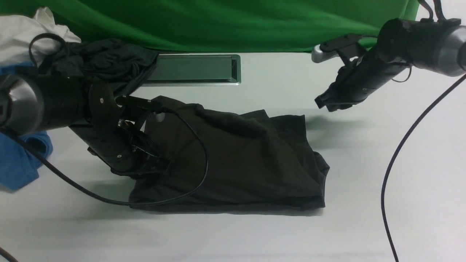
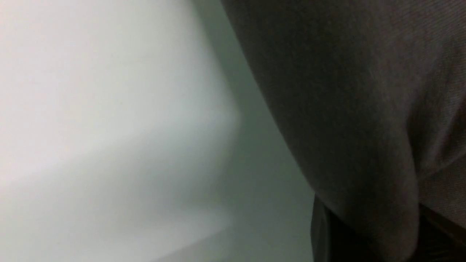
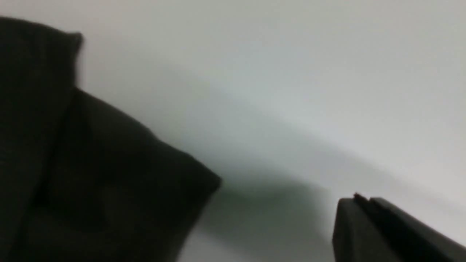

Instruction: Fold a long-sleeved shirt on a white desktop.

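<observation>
Since the long-sleeved shirt (image 1: 236, 160) lies folded at the white desktop's (image 1: 364, 203) middle, your right gripper (image 1: 321, 102) hovers clenched, empty; your left gripper (image 1: 151, 163), jaws unreadable, seemingly steadies its left edge.

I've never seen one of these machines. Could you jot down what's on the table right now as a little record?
task item: long-sleeved shirt, folded into a rough rectangle on the white desktop
left gripper: at the shirt's left edge, fingertips hidden by cloth
right gripper: shut, empty, above the desktop, apart from the shirt
far left: dark garment, blue cloth, white cloth
</observation>
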Available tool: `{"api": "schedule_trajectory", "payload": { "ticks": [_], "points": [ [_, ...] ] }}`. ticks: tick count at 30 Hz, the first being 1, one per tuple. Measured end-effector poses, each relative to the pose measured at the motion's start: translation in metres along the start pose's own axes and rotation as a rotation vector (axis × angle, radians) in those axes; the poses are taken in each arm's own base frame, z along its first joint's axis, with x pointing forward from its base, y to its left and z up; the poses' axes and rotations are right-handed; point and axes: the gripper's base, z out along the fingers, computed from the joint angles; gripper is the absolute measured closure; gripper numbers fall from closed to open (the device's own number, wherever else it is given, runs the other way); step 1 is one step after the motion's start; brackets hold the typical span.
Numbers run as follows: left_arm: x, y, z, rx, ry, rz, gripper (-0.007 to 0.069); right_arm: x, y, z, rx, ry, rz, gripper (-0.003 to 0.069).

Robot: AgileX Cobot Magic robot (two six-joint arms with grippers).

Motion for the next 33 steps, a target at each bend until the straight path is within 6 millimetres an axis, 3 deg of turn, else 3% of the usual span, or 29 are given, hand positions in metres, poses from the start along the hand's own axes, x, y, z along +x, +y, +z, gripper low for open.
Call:
{"api": "schedule_trajectory", "payload": {
  "ticks": [2, 6, 8, 11, 15, 19, 26, 29, 33],
  "points": [
    [0.0, 0.0, 0.0, 0.0, 0.0, 0.0, 0.0489, -0.001, 0.003, 0.0, -0.024, -0.01, 0.029, 0.0571],
    [0.0, 0.0, 0.0, 0.001, 0.002, -0.001, 0.0489, -0.008, 0.028, 0.001, -0.149, -0.056, 0.094, 0.0326],
    [0.0, 0.0, 0.0, 0.001, 0.002, -0.003, 0.0489, -0.013, 0.041, -0.001, -0.208, -0.075, 0.087, 0.0243],
    [0.0, 0.0, 0.0, 0.001, 0.002, -0.011, 0.0489, -0.025, 0.06, -0.006, -0.287, -0.103, 0.068, 0.0188],
    [0.0, 0.0, 0.0, 0.0, -0.002, -0.014, 0.0489, -0.042, 0.066, -0.005, -0.32, -0.133, 0.062, 0.0192],
    [0.0, 0.0, 0.0, 0.0, -0.002, -0.015, 0.0489, -0.053, 0.067, 0.012, -0.348, -0.116, 0.064, 0.0205],
    [0.0, 0.0, 0.0, -0.001, -0.003, -0.015, 0.0489, -0.041, 0.075, 0.053, -0.393, 0.019, 0.051, 0.0227],
    [0.0, 0.0, 0.0, -0.001, -0.004, -0.015, 0.0489, -0.04, 0.077, 0.053, -0.397, 0.032, 0.043, 0.0249],
    [0.0, 0.0, 0.0, -0.001, -0.005, -0.015, 0.0489, -0.038, 0.077, 0.054, -0.393, 0.05, 0.029, 0.0405]
  ]
}}
